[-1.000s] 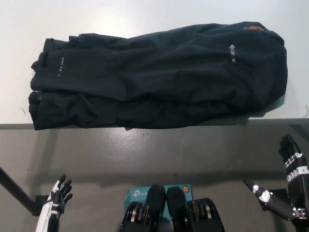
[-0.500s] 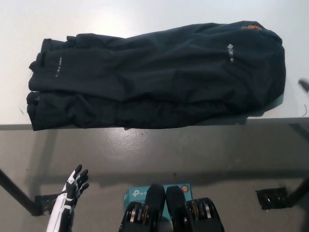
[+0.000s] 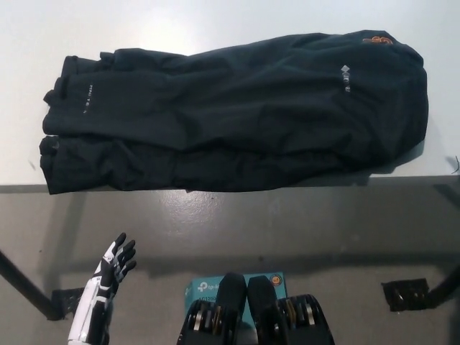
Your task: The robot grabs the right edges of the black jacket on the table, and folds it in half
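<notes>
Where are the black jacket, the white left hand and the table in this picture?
black jacket point(image 3: 237, 115), head view, middle of the fabric.
left hand point(image 3: 111, 267), head view, middle of the hand, lower left.
table point(image 3: 215, 18), head view, bare top beyond the jacket.

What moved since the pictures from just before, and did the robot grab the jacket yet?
The white left hand rose a little and shifted toward the middle, fingers apart, holding nothing. The black right hand, seen at the lower right a second ago, has left the picture. Nothing was grabbed. The black jacket lies as it was on the white table, apart from a slight shift of the camera.
</notes>
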`<act>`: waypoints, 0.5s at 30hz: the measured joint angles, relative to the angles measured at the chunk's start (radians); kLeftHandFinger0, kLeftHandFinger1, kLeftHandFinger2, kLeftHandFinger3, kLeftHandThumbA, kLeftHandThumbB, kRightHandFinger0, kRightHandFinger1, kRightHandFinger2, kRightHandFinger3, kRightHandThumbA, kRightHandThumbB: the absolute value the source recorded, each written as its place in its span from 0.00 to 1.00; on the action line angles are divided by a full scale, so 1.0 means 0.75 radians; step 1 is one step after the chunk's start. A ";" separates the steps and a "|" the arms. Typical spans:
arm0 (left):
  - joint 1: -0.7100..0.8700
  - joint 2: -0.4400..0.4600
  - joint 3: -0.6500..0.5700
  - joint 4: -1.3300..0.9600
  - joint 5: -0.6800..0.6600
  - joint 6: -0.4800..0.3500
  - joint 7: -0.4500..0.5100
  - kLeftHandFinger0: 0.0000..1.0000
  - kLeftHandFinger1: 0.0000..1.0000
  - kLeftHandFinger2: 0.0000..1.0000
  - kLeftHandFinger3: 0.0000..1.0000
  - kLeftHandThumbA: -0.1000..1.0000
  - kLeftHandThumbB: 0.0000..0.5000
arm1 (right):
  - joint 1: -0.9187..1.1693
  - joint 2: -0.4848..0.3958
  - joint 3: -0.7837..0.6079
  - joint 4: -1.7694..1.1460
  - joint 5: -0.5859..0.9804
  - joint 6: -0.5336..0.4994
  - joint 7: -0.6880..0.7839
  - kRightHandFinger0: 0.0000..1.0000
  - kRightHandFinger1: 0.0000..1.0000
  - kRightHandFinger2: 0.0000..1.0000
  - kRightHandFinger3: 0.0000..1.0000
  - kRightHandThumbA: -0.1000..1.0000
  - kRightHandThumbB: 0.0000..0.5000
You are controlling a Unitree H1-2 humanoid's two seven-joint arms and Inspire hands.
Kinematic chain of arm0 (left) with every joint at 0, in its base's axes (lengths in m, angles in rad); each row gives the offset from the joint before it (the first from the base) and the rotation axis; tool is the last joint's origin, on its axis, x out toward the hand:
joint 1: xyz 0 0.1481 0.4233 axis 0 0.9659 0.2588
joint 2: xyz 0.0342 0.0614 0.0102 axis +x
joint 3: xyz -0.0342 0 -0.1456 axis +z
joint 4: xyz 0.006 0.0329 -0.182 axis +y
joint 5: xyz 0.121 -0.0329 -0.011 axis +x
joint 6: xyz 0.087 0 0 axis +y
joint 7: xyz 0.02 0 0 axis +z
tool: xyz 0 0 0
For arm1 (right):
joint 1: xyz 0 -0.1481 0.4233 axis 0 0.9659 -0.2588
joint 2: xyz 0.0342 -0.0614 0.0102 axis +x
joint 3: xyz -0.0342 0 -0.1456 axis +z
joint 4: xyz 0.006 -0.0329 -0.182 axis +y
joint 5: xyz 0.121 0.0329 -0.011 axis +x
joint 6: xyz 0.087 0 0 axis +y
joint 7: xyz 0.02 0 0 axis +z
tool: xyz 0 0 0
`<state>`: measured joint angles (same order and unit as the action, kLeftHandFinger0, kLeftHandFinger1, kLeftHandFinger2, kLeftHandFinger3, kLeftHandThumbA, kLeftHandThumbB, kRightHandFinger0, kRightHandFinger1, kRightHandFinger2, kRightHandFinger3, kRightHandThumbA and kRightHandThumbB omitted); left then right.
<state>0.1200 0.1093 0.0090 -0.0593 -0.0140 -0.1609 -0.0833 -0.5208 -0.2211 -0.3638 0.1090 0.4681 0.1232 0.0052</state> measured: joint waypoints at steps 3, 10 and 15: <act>0.000 0.001 0.000 0.000 0.000 0.002 -0.001 1.00 1.00 1.00 1.00 1.00 0.39 | 0.000 0.000 0.000 0.000 0.010 0.014 0.001 1.00 1.00 1.00 1.00 1.00 0.55; 0.000 0.001 0.000 0.000 -0.001 0.003 -0.001 1.00 1.00 1.00 1.00 1.00 0.39 | 0.000 0.000 0.000 0.000 0.032 0.024 0.003 1.00 1.00 1.00 1.00 1.00 0.55; 0.000 0.001 0.000 0.000 -0.001 0.004 -0.001 1.00 1.00 1.00 1.00 1.00 0.39 | 0.000 0.000 0.000 0.000 0.038 0.027 0.003 1.00 1.00 1.00 1.00 1.00 0.55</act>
<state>0.1200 0.1102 0.0089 -0.0594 -0.0147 -0.1581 -0.0840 -0.5208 -0.2211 -0.3636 0.1090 0.4966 0.1431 0.0078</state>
